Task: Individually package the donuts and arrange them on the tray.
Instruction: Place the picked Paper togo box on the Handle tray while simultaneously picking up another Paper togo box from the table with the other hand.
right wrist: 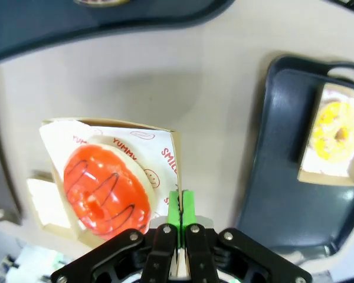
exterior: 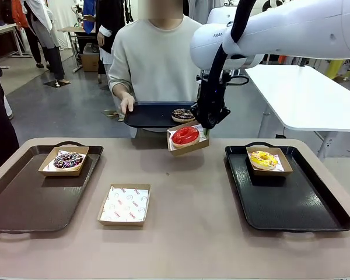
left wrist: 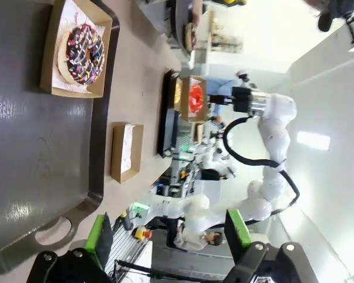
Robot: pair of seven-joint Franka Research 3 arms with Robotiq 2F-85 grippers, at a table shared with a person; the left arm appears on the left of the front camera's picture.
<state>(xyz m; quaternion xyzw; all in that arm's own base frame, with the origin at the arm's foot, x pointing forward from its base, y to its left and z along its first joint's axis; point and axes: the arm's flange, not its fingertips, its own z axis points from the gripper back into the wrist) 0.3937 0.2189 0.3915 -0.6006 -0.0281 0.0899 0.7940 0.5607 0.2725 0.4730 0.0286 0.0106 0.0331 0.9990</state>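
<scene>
The right hand (right wrist: 180, 206), jaws closed on the side wall of a small brown cardboard box (exterior: 189, 147), held it tilted above the table (exterior: 192, 233) at the centre of the front view, with a glossy red iced ring donut (exterior: 185, 135) inside. Behind it, a person held a dark blue tray (exterior: 146, 115) bearing a chocolate donut (exterior: 182, 114). At right, a yellow sprinkled donut (exterior: 263, 158) sat boxed on a black tray (exterior: 303, 216). The left hand (left wrist: 168, 236), wide open, hung beside a brown tray (left wrist: 35, 165) carrying a boxed chocolate donut with purple-white sprinkles (left wrist: 82, 52).
</scene>
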